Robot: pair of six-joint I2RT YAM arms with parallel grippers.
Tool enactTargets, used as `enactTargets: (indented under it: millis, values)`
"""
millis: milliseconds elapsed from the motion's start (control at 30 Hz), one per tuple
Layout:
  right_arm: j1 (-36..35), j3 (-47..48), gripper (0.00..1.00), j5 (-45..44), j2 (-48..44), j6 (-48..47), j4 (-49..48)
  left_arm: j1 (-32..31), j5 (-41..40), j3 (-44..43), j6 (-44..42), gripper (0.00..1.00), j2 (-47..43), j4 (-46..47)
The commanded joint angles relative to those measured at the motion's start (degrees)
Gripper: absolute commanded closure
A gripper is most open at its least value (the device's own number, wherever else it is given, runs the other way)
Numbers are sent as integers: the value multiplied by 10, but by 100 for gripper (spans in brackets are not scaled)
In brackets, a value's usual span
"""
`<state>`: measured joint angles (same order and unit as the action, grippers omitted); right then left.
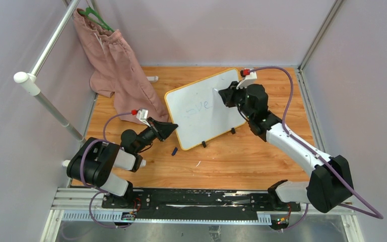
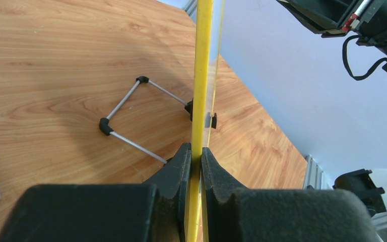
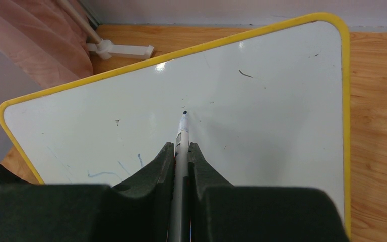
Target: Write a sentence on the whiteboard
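Two grips: left hand (image 2: 195,155) pinching whiteboard (image 2: 202,60) edge, right hand (image 3: 181,148) aiming marker (image 3: 183,128).

Small white whiteboard (image 1: 221,98) with thin yellow-orange frame and rounded corners, set askew on the counter (image 1: 262,156) between its middle and far edge, two black feet (image 1: 203,144) along its near side, a few letters in faint, thin blue strokes on its left half
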<state>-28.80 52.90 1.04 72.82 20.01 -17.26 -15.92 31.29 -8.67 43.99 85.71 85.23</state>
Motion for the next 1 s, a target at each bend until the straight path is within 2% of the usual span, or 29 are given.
enactTargets:
  millis: [0,533,967]
  values:
    - [8,20,100,-10,8,-7,-14,-7,2,1,-6,100,-12,35]
    - [8,19,100,-34,27,-7,19,-8,2,1,-7,100,-13,35]
    - [8,-31,100,-33,7,1,27,-8,2,1,-6,100,-15,35]
